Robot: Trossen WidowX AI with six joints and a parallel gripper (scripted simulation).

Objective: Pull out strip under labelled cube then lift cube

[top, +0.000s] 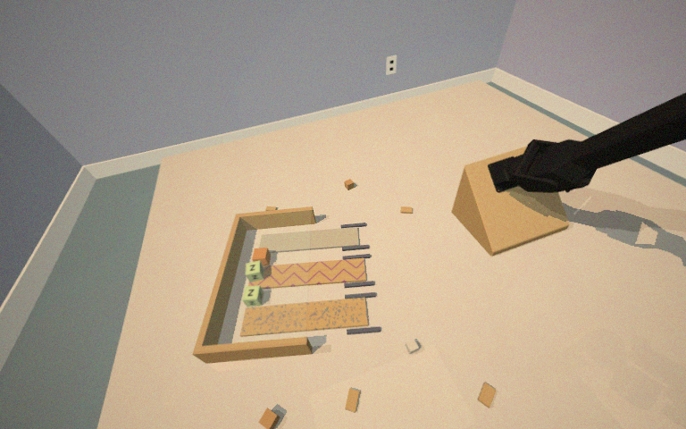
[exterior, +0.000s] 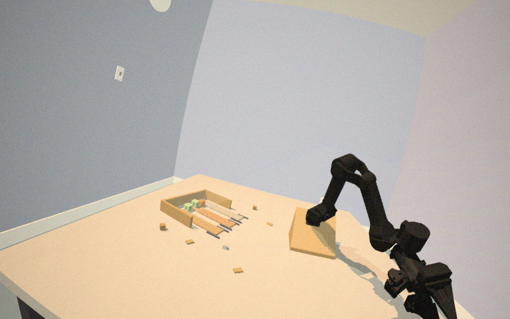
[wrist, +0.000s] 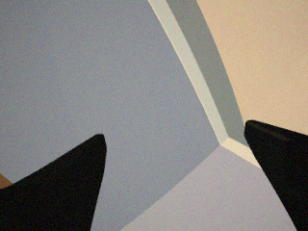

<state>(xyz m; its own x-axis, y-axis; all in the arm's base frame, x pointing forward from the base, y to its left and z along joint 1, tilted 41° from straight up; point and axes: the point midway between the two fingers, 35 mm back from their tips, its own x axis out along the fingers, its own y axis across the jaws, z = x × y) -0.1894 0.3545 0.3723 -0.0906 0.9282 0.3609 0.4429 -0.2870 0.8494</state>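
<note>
A green cube lettered Z sits at the far end of the zigzag strip. A second green Z cube sits between that strip and the speckled strip; its support is unclear. An orange cube is near the far end of the pale strip. My gripper is open with nothing between its fingers, far from the strips and folded back near its base.
A three-sided wooden wall surrounds the strips' far ends. Dark bars flank their near ends. A large wooden wedge is under another arm's gripper. Several small blocks lie scattered.
</note>
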